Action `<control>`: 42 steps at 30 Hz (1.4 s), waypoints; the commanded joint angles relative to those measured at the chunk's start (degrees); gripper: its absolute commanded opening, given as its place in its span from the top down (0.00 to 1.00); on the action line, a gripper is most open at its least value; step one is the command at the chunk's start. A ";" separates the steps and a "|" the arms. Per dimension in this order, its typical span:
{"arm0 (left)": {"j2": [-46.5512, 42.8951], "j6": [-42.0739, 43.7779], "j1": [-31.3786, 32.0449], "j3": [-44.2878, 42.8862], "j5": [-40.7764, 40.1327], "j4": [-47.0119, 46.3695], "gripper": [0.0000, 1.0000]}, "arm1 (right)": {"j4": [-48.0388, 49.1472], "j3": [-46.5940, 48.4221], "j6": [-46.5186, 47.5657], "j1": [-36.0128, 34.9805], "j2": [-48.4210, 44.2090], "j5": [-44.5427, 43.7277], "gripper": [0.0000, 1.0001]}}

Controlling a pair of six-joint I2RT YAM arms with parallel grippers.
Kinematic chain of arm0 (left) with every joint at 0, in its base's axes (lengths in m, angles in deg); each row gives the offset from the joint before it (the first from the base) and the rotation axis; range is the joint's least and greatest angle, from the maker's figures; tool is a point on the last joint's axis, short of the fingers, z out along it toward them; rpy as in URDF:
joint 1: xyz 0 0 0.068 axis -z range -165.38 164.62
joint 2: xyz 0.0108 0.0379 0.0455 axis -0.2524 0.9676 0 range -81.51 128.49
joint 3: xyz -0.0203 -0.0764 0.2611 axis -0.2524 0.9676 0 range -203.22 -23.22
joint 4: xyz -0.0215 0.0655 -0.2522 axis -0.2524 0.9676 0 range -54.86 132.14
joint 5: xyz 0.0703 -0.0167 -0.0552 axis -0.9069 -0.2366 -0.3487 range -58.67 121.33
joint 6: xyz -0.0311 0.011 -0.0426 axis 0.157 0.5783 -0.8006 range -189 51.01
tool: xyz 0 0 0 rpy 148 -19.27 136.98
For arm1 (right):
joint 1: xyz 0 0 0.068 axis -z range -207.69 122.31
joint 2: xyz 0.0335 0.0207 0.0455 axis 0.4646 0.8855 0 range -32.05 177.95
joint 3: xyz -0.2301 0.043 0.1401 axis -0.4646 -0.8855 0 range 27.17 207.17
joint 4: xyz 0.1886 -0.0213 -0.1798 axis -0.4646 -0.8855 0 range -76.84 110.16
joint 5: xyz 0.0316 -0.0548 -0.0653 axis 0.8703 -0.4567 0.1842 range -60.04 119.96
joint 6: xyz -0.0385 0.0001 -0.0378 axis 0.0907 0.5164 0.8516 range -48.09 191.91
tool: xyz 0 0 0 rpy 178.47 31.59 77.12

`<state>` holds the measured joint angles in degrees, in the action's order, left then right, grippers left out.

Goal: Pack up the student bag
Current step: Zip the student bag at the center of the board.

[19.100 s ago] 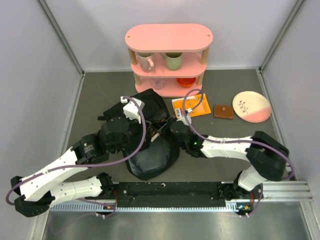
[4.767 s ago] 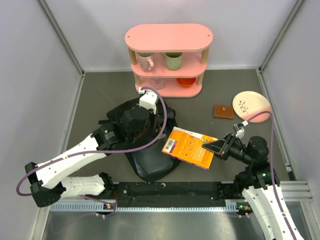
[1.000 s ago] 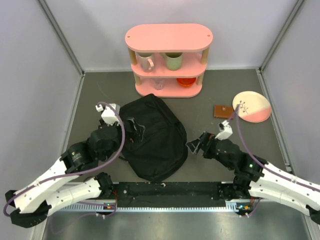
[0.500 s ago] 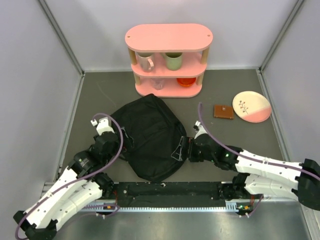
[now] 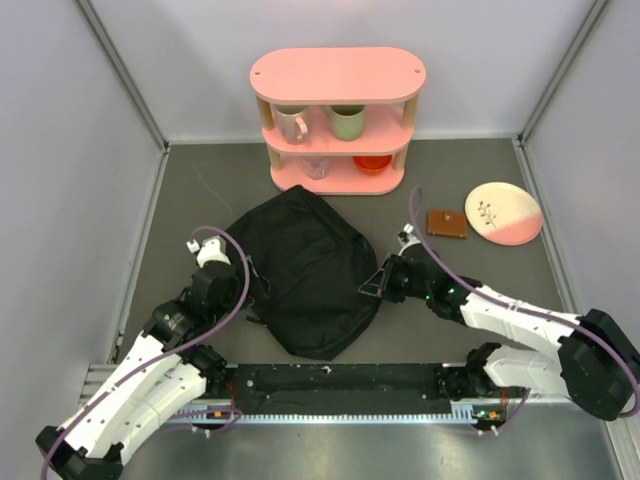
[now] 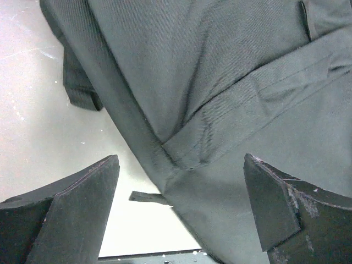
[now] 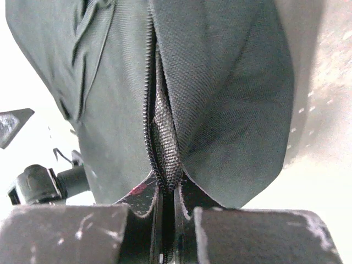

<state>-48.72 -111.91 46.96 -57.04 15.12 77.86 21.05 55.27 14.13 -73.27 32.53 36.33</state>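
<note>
A grey worktop (image 5: 180, 200) walled in by pale panels carries everything here. At the back stands a pink shelf (image 5: 337, 75). On its middle level are a pale mug (image 5: 291, 123) and a green mug (image 5: 347, 121), and on its lowest level a clear glass (image 5: 316, 167) and an orange bowl (image 5: 372, 163). To the right of the shelf lies a pink and cream plate (image 5: 503, 213), with a brown wallet (image 5: 447, 222) just beside it on the left.

The black bag (image 5: 300, 265) lies slumped and wrinkled in the middle of the worktop, in front of the shelf and between the two arms. The left tool (image 6: 180, 165) is at the bag's left edge. Its fingers are spread wide, and a seam and a fold of the black cloth show in the gap between them. I cannot tell whether either finger touches the cloth. The right tool (image 7: 166, 192) is at the bag's right edge with its fingers pressed together, pinching the fabric right by the zip (image 7: 149, 110), which runs away from the fingers along the bag.
</note>
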 commanded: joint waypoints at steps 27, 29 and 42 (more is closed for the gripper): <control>5.69 -0.86 -1.14 12.82 7.33 -25.13 0.31 | -14.06 2.75 1.46 3.07 -24.23 1.22 0.34; 7.79 -0.33 -1.14 11.50 8.29 -26.02 0.44 | -14.07 2.84 -6.35 -5.72 -23.62 -8.85 0.34; 9.04 0.38 -1.31 8.17 15.94 -29.72 1.00 | -4.13 10.47 -27.45 -29.91 -0.34 -32.29 0.36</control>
<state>-38.71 -112.04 45.56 -43.99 25.63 54.12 12.28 59.99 -5.52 -99.61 27.52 12.81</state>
